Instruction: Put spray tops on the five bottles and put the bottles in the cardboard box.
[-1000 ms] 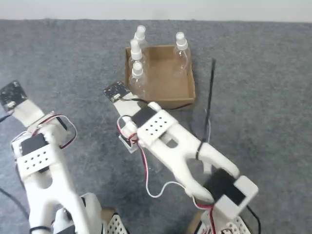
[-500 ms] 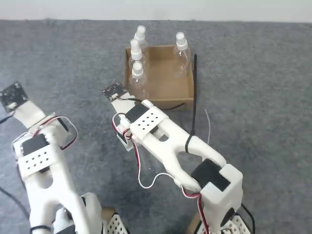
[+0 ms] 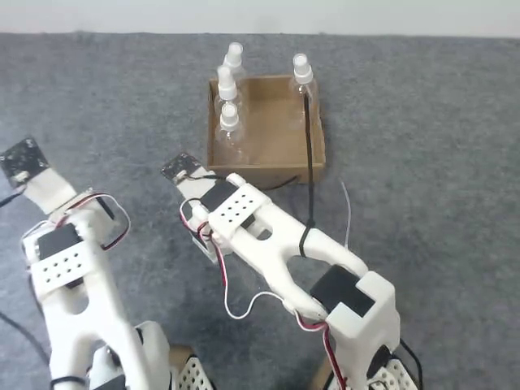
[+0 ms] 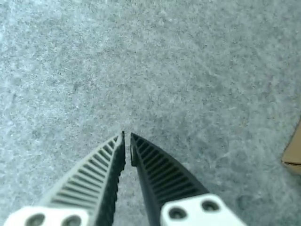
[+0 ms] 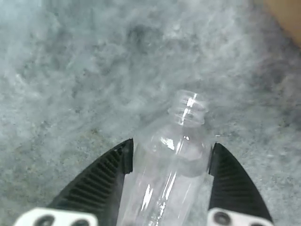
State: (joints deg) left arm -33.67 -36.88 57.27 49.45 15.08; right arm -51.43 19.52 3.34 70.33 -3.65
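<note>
The right gripper (image 5: 172, 144) holds the bare-necked bottle (image 5: 176, 150) by its sides, low over the table (image 3: 422, 162). The bottle's neck points straight out from the fingers (image 5: 103, 174). The cardboard box (image 3: 264, 172) sits just beyond. The left gripper (image 4: 127, 137) is pinched together, holding nothing, farther away.

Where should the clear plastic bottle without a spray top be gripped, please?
Grip the clear plastic bottle across its round body below the shoulder, coming from its base end, where the right gripper sits, a finger on each flank. That likely leaves the open neck free for a top.
</note>
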